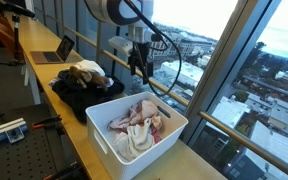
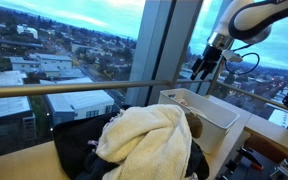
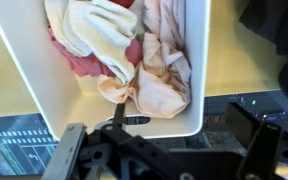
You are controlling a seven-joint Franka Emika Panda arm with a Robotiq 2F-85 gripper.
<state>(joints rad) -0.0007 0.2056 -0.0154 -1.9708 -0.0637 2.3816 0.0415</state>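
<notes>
A white plastic bin (image 1: 174,128) stands on the wooden counter, holding a heap of cream, pink and red clothes (image 1: 136,124). My gripper (image 1: 137,68) hangs above the bin's far end by the window, open, with nothing between its fingers. In the wrist view the bin's white wall (image 3: 174,118) and its clothes (image 3: 159,70) lie right below. The gripper (image 3: 174,150) fills the bottom with dark fingers (image 3: 274,148) spread wide. In an exterior view the gripper (image 2: 202,68) hovers over the bin (image 2: 199,108).
A pile of dark cloth (image 1: 79,92) with a cream towel (image 2: 144,135) on it lies beside the bin. A laptop (image 1: 56,52) sits farther along the counter. A window rail (image 2: 74,88) and glass run close behind the bin.
</notes>
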